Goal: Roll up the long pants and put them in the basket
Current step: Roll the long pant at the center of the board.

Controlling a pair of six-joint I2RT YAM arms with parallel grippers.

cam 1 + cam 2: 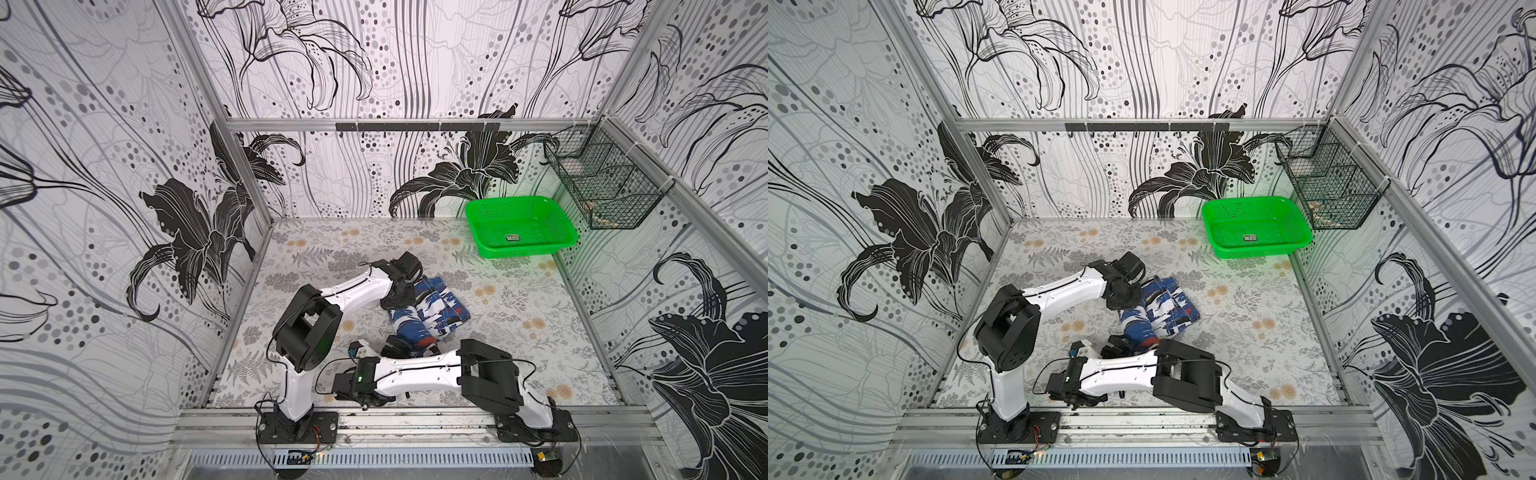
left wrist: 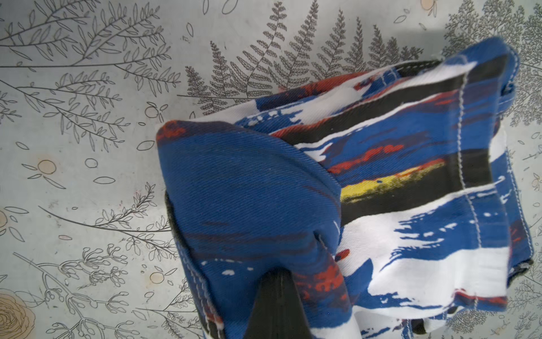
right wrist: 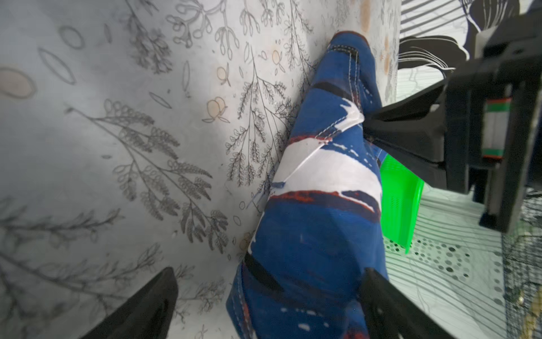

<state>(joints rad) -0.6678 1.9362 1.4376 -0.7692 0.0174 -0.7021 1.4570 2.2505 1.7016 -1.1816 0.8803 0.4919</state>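
Observation:
The long pants (image 1: 432, 309) (image 1: 1163, 307) lie mid-table, blue, white and black with red spots. They are partly rolled: a thick roll on the left, a flat folded part on the right. My left gripper (image 1: 399, 297) (image 1: 1125, 297) sits at the roll's far end, shut on the fabric. In the left wrist view the cloth (image 2: 381, 176) shows behind the closed left gripper (image 2: 278, 276). My right gripper (image 1: 401, 345) (image 1: 1121, 347) is at the roll's near end, open. In the right wrist view the roll (image 3: 322, 176) lies between its spread fingers (image 3: 268, 273).
A green plastic basket (image 1: 519, 226) (image 1: 1256, 226) stands at the back right of the table. A black wire basket (image 1: 602, 187) (image 1: 1329, 183) hangs on the right wall above it. Patterned walls close in the left, back and right sides.

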